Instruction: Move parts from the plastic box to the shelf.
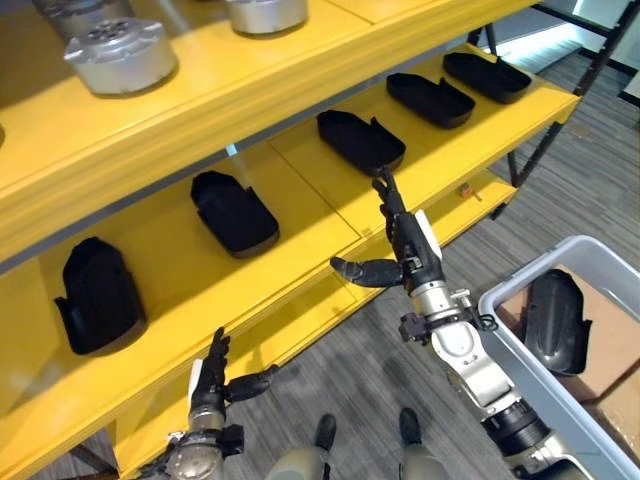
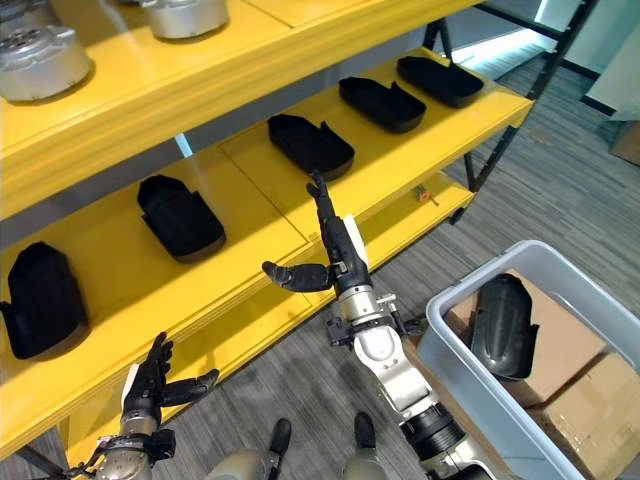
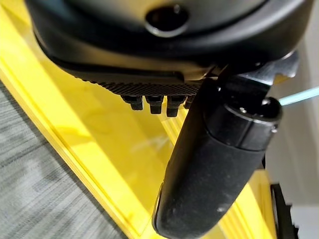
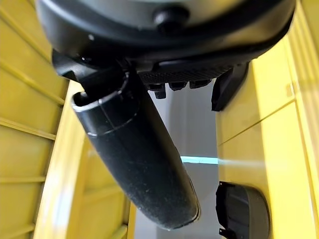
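Several black moulded parts lie in a row on the yellow shelf (image 1: 300, 260). One of them (image 1: 360, 140) sits just beyond my right hand's fingertips. My right hand (image 1: 408, 245) is raised in front of the shelf edge. It is open and empty, with its fingers straight and pointing at that part and its thumb (image 4: 139, 154) spread to the side. The grey plastic box (image 1: 530, 268) stands at the lower right, with one black part (image 1: 555, 320) lying flat inside it. My left hand (image 1: 212, 372) hangs open and empty low by the shelf's front edge.
Round silver metal parts (image 1: 120, 55) stand on the upper shelf, which overhangs the lower one. Brown cardboard (image 1: 610, 345) lies inside the box beside the part. Black shelf legs (image 1: 545, 140) rise at the right end. Grey carpet floor spreads below.
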